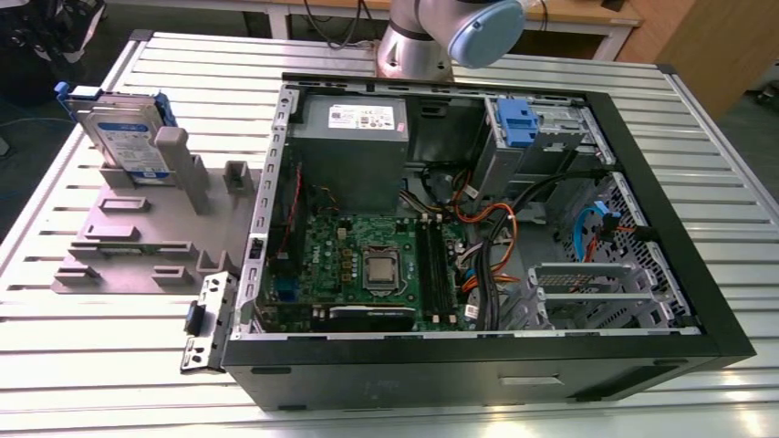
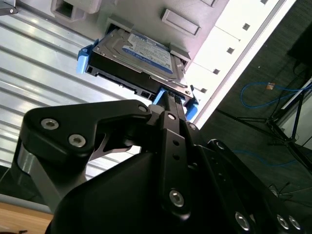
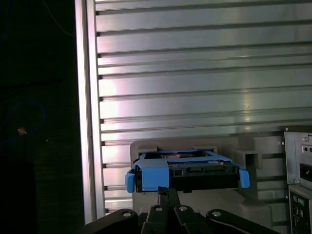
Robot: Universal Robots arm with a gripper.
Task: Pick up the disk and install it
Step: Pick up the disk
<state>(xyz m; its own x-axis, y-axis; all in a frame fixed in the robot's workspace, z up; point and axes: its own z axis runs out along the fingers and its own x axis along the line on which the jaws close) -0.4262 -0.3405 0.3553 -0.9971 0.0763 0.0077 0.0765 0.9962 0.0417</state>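
A: Disk location?

B: The disk (image 1: 126, 137) stands on edge in a slot of the grey holder (image 1: 134, 246), at the exterior view's left. It is well apart from the open computer case (image 1: 487, 374). Its blue rails (image 3: 153, 176) run along the edges.

A: Why on edge?

B: Judged: the slot pins only the lower part, so the free edge and rails stay exposed for a grasp. Lying flat, the disk would offer only its face.

A: Tool state?

B: The gripper (image 3: 168, 192) has its fingers drawn together with nothing between them. In both wrist views it points toward the disk's edge. In the exterior view nothing touches the disk.

A: Arm?

B: The arm (image 1: 451, 32) rises at the far side of the slatted table (image 1: 219, 55), behind the case.

A: Case set-up?

B: It lies on its side with the panel off, so the interior opens upward, presumably for access from above. A blue bracket (image 1: 517, 123) sits in the drive cage beside the power supply (image 1: 350, 137). The pick is not yet made.
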